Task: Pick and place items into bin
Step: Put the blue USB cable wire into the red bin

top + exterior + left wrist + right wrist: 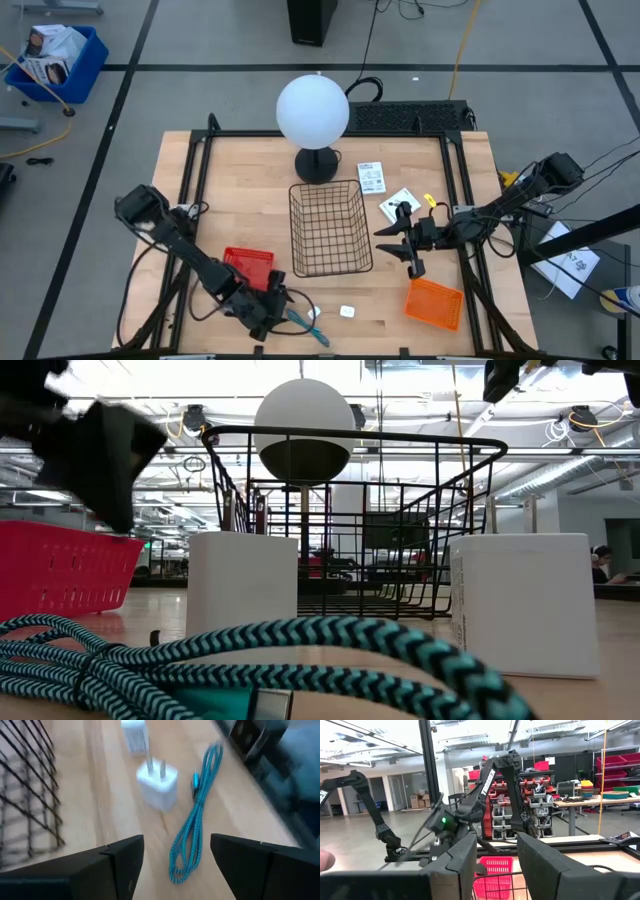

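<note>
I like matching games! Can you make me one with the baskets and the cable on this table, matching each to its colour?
Things:
1. woven charging cable
2. tall wire basket
3. small plastic basket by the left arm
4. small plastic basket by the right arm

Colours:
A. orange
B. teal
C. red
D. black

Pairs: 1-B, 2-D, 3-C, 4-A

Teal cable (250, 660) runs off the frame's edge.
</note>
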